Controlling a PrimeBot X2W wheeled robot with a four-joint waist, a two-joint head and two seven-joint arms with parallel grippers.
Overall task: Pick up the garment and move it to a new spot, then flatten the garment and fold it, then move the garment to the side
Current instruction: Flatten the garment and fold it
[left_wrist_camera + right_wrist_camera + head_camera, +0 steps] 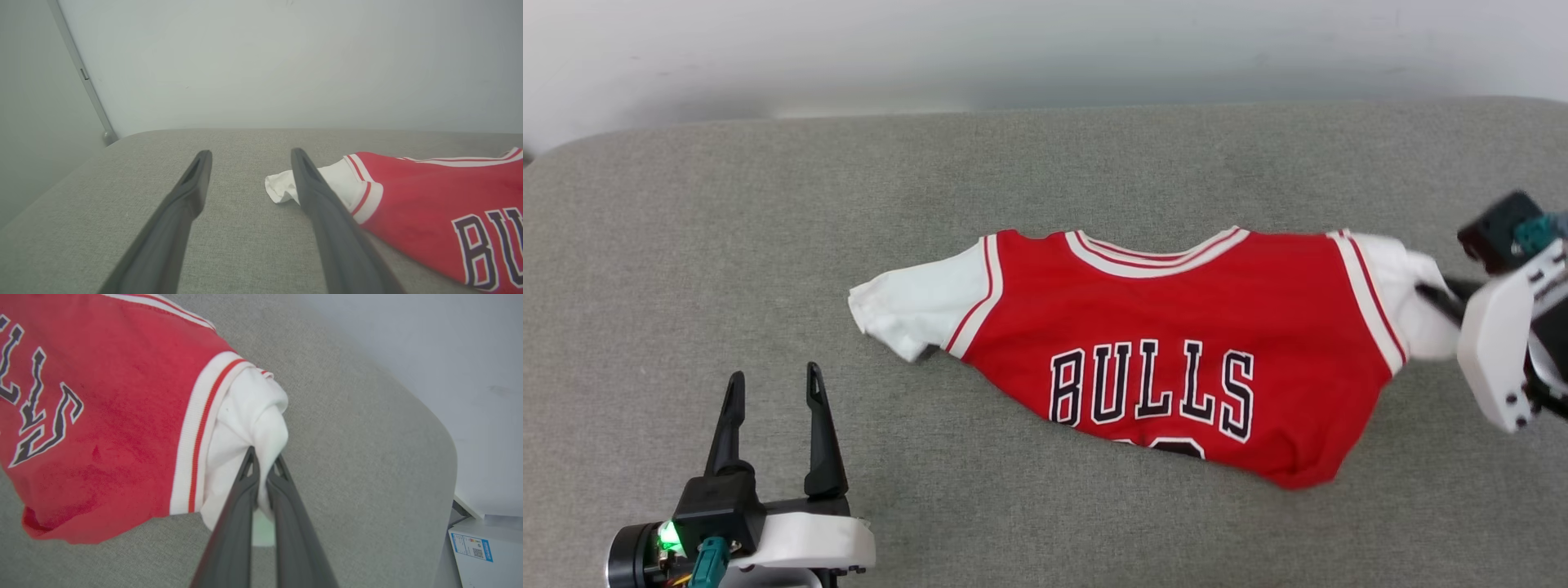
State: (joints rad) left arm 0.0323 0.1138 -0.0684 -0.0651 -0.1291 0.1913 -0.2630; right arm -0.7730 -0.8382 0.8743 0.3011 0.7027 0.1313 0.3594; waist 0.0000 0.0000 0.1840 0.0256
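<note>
Right wrist view: clamped on jersey [114, 408] sleeve [253, 416] with right hand [263, 459], pulling to spread it.
Next, likely let go of the sleeve; left hand [774, 374] apart, near left, off jersey.

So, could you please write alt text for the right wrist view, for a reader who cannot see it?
The right gripper is shut on the white sleeve of a red jersey with black lettering, lying on a grey fabric surface. A white box with a blue label sits at the lower right.
</note>
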